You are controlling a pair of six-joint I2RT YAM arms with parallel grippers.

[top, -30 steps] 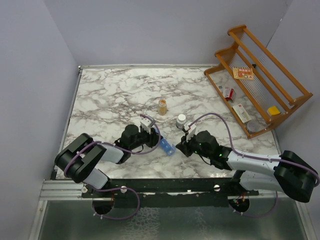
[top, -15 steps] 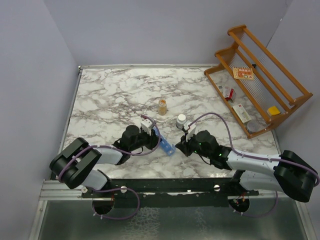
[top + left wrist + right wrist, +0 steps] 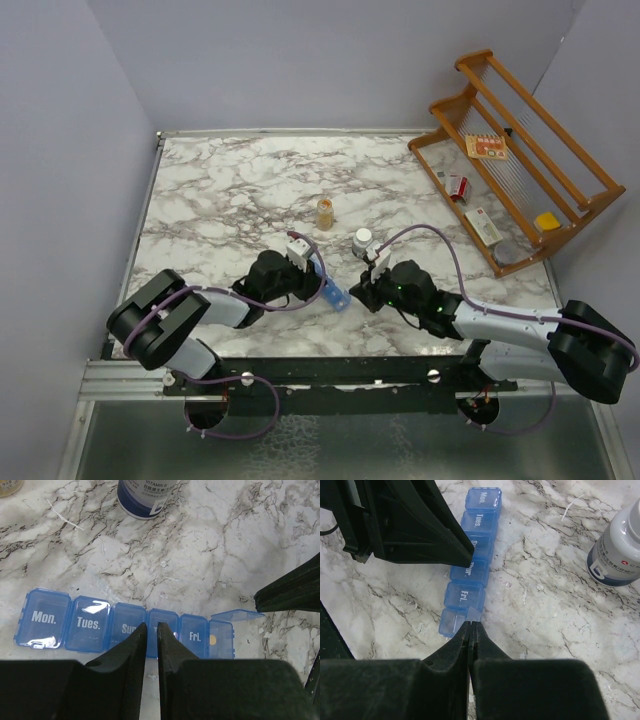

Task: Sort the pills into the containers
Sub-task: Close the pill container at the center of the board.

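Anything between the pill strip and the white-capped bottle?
No. The left wrist view shows only bare marble table between the pill strip and the white-capped bottle. The right wrist view agrees.

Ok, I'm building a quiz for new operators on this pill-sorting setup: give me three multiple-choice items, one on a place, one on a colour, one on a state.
1. Where is the wooden rack? A) far right of the table B) far left C) between the arms
2. What colour is the pill organiser? A) amber B) blue C) white
3. How is the end compartment beside Fri.? A) lid shut B) lid open, orange pill inside C) lid gone
Answers: 1 A, it sits at the table's right edge; 2 B, translucent blue in both wrist views; 3 B, its lid is raised and the pill lies inside.
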